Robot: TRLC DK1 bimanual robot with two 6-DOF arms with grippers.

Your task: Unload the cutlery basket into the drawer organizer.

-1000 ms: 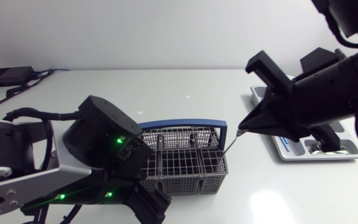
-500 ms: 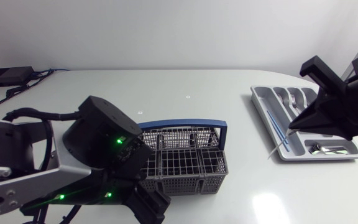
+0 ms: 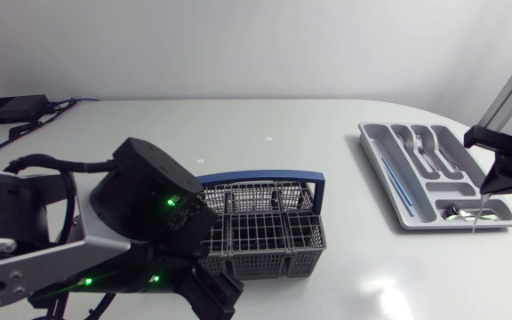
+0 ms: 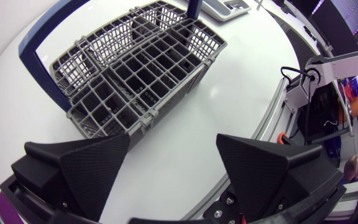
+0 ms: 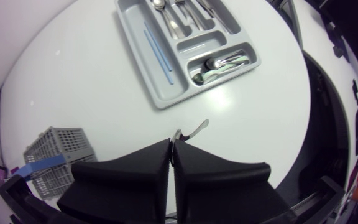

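Toward the front edge of the table [image 3: 309, 133], about midway between its left and right edges, stands the basket [image 3: 265, 233], a grey wire grid of small cells with a blue handle [image 3: 265, 178] arching over its far side. No cutlery shows in the cells that can be seen.

Near the right edge lies the organizer [image 3: 372, 140], a grey tray. Two blue sticks lie in its long compartment on the side nearest the basket. Forks [image 3: 420, 142] lie in the far compartments and spoons [image 3: 465, 212] in the crosswise compartment at the front.

At the right edge, the right gripper [image 5: 171, 142] hangs above the organizer's front-right corner. Its fingers are pressed nearly together on a thin metal utensil [image 5: 192, 130], which juts out below the tips. What kind of utensil it is cannot be told. In the head view its lower end falls at the organizer's front rim by the spoons. In the right wrist view it shows against bare tabletop just outside that rim, so which holds is unclear.

At the front-left corner the left arm lies low, with the left gripper [image 4: 173, 165] just in front of the basket. Its fingers are spread wide over bare tabletop, with the basket ahead of them and not touching.
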